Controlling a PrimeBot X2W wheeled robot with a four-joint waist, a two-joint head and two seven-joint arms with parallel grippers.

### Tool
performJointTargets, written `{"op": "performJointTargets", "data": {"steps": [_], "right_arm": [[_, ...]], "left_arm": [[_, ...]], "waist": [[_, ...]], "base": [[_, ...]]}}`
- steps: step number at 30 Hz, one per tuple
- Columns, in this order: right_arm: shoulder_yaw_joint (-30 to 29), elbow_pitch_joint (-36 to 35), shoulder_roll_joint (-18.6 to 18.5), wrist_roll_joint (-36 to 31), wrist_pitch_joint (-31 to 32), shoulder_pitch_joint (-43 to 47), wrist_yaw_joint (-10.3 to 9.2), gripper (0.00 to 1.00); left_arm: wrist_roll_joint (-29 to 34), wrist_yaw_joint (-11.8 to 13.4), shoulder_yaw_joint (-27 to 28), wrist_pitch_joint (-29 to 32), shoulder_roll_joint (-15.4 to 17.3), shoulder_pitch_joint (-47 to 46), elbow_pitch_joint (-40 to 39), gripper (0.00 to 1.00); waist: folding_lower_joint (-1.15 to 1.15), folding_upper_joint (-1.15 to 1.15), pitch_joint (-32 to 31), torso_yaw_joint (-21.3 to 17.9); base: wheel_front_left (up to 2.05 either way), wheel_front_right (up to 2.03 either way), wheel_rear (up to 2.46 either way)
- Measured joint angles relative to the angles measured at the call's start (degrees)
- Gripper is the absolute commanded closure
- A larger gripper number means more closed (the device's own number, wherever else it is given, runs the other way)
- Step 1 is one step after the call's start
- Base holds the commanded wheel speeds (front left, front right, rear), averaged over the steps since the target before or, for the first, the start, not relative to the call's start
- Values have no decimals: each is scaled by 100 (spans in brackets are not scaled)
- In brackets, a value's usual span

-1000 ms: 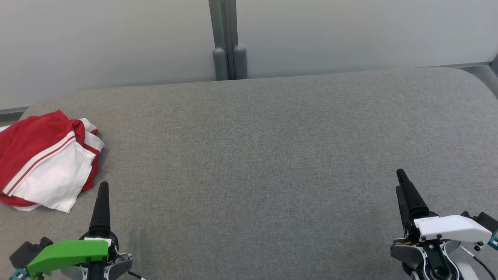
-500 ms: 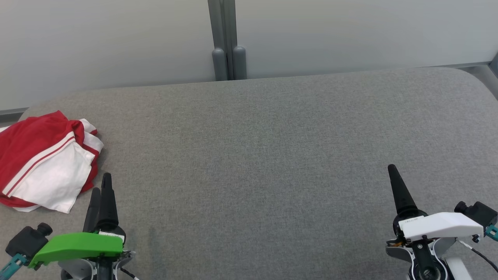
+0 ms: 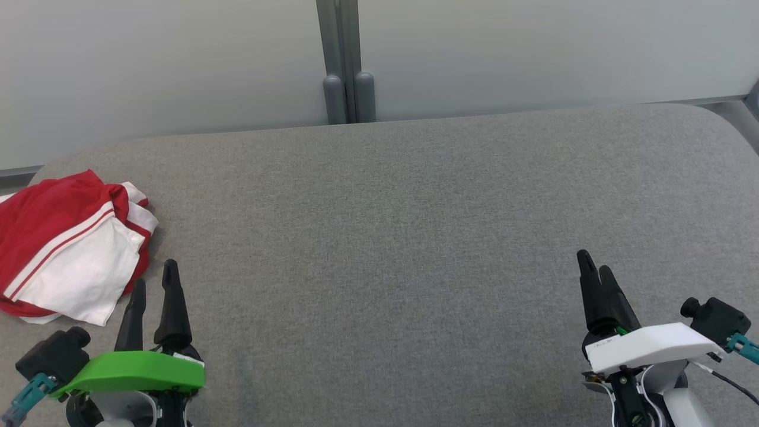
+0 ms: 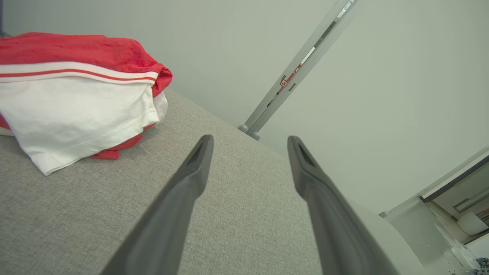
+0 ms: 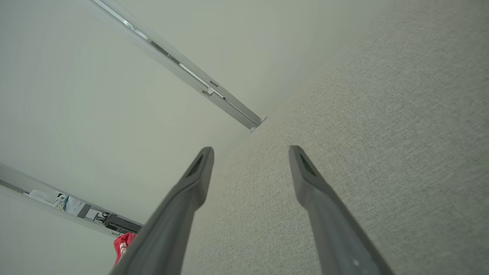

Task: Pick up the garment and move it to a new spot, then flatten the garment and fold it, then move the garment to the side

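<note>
The red-and-white garment (image 3: pixel 65 243) lies bunched at the left edge of the worktop (image 3: pixel 379 237), just ahead and left of the left gripper (image 3: pixel 154 274), jaws spread wide and empty; the right gripper (image 3: pixel 594 263), likewise spread and empty, sits well apart on the far side.

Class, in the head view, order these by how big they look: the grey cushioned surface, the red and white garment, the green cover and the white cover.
1. grey cushioned surface
2. red and white garment
3. green cover and white cover: these look alike, and both sit nearest the camera, so I leave them unranked.
</note>
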Motion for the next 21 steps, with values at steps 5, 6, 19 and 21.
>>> {"op": "performJointTargets", "data": {"steps": [5,6,19,21], "right_arm": [[73,0,-3,-411,-83,12,0,0],[86,0,-3,-498,-100,16,0,0],[225,-71,-11,-1408,-310,67,0,0],[232,-73,-12,-1535,-335,88,0,0]], "left_arm": [[372,21,-125,-81,44,9,-44,0],[430,22,-137,-102,51,18,-47,0],[1256,65,-288,-307,120,52,-111,0],[1357,64,-303,-331,127,53,-112,0]], "waist": [[0,0,-3,4],[0,0,-3,4],[0,0,-9,-14],[0,0,-9,-14]], "base": [[0,0,0],[0,0,0],[0,0,0],[0,0,0]]}}
